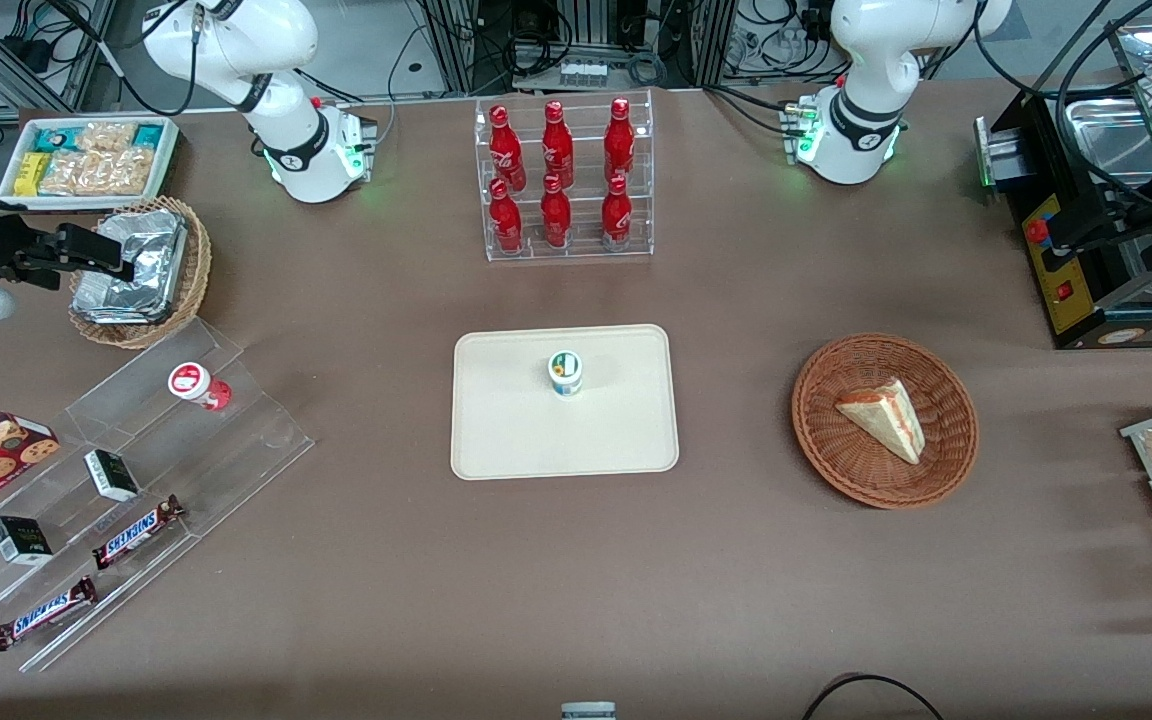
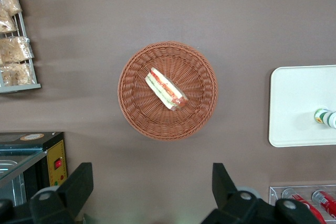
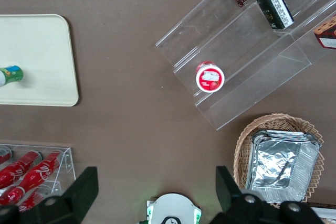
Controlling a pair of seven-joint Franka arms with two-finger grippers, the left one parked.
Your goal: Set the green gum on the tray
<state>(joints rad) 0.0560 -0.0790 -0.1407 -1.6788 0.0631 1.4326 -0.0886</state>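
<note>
The green gum [image 1: 565, 372], a small white bottle with a green-rimmed lid, stands upright on the cream tray [image 1: 516, 435], near the tray's middle. It also shows in the right wrist view [image 3: 10, 74] on the tray [image 3: 39, 51], and in the left wrist view [image 2: 325, 117] on the tray [image 2: 299, 103]. My right gripper [image 1: 101, 250] is open and empty, raised toward the working arm's end of the table, over a wicker basket of foil containers, far from the tray. Its fingers [image 3: 86, 190] stand wide apart.
A red-lidded bottle [image 1: 198, 384] stands on a clear stepped stand [image 1: 136, 480] with Snickers bars and small boxes. The foil basket [image 1: 141, 270], a white snack bin [image 1: 86, 155], a cola bottle rack [image 1: 561, 180] and a sandwich basket [image 1: 884, 420] surround the tray.
</note>
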